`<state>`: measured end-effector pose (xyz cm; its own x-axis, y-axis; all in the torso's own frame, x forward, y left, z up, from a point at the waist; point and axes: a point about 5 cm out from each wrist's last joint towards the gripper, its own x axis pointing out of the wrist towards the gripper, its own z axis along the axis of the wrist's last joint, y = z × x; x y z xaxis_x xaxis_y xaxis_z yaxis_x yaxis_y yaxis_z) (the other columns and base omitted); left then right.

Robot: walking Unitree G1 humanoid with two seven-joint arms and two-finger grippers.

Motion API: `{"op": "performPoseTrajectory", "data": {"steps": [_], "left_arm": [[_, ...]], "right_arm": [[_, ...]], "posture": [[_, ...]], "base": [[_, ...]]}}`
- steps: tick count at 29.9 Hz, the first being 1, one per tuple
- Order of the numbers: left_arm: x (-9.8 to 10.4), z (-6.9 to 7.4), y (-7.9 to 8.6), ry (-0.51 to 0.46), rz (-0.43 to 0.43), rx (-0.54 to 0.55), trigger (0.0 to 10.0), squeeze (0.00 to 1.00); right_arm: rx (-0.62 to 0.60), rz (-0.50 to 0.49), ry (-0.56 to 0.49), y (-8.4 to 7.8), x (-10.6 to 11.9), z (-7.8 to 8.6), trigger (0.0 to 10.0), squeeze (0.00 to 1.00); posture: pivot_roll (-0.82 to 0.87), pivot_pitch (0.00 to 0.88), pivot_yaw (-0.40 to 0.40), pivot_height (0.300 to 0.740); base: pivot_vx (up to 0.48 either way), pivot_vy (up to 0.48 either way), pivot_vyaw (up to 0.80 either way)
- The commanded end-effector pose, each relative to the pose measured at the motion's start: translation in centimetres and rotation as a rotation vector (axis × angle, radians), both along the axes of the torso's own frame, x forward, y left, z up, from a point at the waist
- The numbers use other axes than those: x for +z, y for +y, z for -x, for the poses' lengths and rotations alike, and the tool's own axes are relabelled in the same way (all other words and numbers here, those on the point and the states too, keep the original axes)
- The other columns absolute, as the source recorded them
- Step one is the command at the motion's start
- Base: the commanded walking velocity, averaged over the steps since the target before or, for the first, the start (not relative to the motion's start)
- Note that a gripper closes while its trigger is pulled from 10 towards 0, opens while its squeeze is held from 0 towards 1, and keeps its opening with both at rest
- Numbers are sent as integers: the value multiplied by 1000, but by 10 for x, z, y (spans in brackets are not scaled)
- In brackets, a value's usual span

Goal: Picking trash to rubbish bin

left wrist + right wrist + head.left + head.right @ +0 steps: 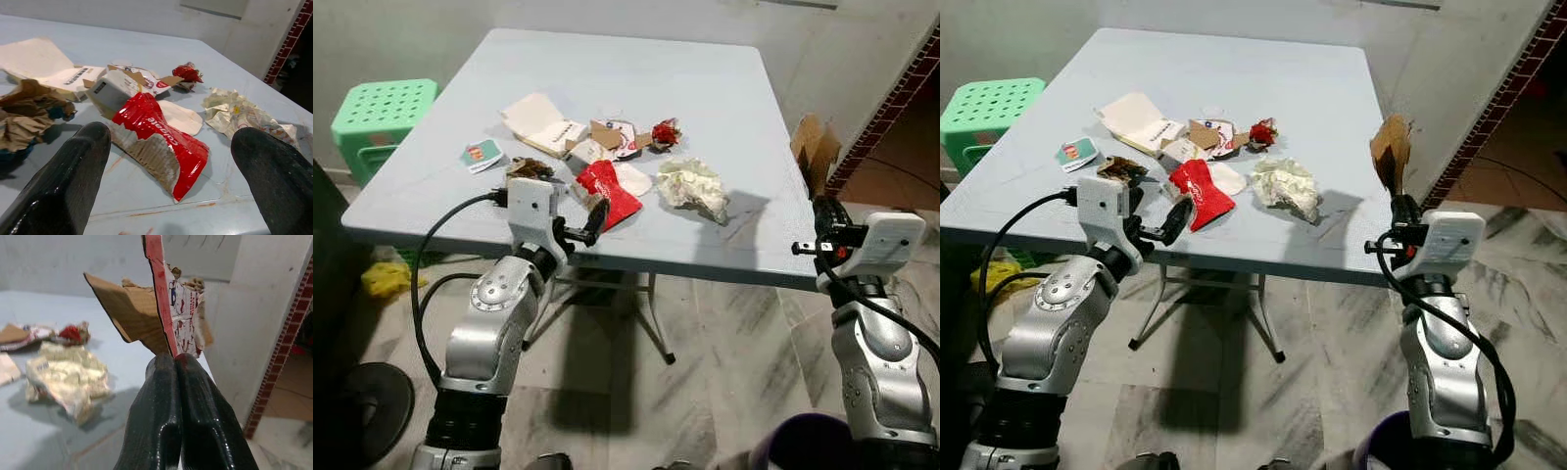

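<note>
Trash lies on the pale blue table: a flattened red carton, crumpled white paper, a brown crumpled wrapper, a white paper box, a small red wrapper and a teal card. My left gripper is open at the table's near edge, its fingers either side of the red carton, not touching it. My right gripper is shut on a torn brown cardboard piece, held upright off the table's right edge; the cardboard rises from the pinched fingertips.
A green plastic stool stands left of the table. Something yellow lies on the floor beneath it. Folding table legs cross the tiled floor ahead. A brick wall edge runs on the right. A dark purple rim shows at the bottom.
</note>
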<state>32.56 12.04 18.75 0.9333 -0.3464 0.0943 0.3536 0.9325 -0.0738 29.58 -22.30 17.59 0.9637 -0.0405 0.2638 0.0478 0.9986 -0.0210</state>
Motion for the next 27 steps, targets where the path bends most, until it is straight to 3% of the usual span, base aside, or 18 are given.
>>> {"op": "performPoseTrajectory", "data": {"steps": [1, 8, 27], "left_arm": [[-6, 1, 0, 18, -4, -3, 10000, 0], [-7, 0, 1, 24, -10, -3, 10000, 0], [-5, 3, -11, 14, 14, -73, 10000, 0]], "right_arm": [[-26, -6, -4, -3, 3, 4, 10000, 0], [-66, -22, 34, -2, -4, 9, 10000, 0], [-95, -24, 69, -1, -7, 15, 10000, 0]], "posture": [[-36, 138, -44, 740], [-46, 152, -31, 740], [-58, 164, -21, 740]], "base": [[0, 0, 0], [0, 0, 0], [0, 0, -722]]}}
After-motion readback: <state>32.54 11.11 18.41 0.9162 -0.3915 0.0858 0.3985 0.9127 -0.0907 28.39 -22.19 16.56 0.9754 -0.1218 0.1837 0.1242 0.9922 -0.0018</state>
